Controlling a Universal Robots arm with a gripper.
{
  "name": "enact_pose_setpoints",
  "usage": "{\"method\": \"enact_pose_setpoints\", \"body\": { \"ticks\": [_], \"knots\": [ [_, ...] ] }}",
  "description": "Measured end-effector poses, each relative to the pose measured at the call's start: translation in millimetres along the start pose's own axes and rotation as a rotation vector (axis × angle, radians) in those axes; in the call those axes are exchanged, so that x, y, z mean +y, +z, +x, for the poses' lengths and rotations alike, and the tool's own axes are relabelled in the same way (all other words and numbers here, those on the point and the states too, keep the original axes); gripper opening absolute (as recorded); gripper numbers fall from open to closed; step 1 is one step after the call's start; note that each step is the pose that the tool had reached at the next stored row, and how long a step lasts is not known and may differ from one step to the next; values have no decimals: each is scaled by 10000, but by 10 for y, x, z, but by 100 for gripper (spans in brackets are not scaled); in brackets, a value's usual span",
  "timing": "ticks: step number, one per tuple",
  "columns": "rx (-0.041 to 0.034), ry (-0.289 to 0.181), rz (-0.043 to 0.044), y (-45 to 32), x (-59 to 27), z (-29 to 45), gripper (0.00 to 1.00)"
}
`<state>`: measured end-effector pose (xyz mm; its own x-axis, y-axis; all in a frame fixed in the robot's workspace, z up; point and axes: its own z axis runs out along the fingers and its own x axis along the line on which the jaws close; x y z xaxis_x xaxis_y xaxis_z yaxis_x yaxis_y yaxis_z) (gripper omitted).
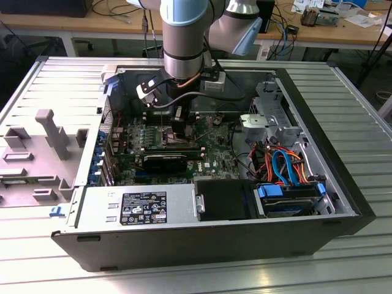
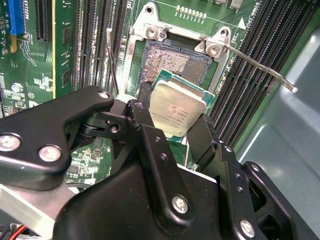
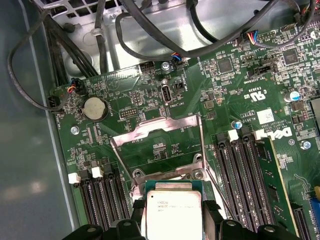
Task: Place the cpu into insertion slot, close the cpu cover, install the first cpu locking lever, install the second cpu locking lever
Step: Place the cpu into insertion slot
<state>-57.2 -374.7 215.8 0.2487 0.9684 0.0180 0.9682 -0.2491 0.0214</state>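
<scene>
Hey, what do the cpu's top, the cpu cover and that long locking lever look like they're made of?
The cpu, held in the tool: dull grey metal lid, matte, on a green board edge. The cpu cover: thin bright sheet metal, probably steel, going by its shine. The locking lever: bent silvery wire rod, likely steel too.

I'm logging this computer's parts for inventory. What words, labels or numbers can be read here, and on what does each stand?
cpu: lines of fine print on its metal top, too small to read.
green circuit board: DELL logo, plus white lettering and marks, too small to read with certainty.
white sticker on that board: unreadable.
black label on the grey power supply box: unreadable.
Little else can be quoted reliably.
</scene>
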Motion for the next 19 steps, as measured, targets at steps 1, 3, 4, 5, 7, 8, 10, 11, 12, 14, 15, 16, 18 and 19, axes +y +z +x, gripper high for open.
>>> {"method": "enact_pose_setpoints", "body": {
  "ticks": [1,3,4,5,7,8,10,11,12,14,15,16,18,19],
  "knots": [
    [0,5,0,0,0,0,54],
    [-1,14,0,1,0,0,54],
    [-1,18,0,1,0,0,54],
    [-1,22,0,1,0,0,54],
    [-1,31,0,1,0,0,54],
    [-1,34,-1,2,0,0,54],
    [-1,43,-1,2,0,0,54],
    [-2,50,-1,2,0,0,54],
    [-2,53,-1,2,0,0,54],
    [-1,62,-2,3,0,0,54],
    [-2,67,-1,3,0,0,54],
    [-2,72,-2,3,0,0,54],
    [-3,84,-1,3,0,0,54],
    [-2,88,-2,4,0,0,54]
  ]
}}
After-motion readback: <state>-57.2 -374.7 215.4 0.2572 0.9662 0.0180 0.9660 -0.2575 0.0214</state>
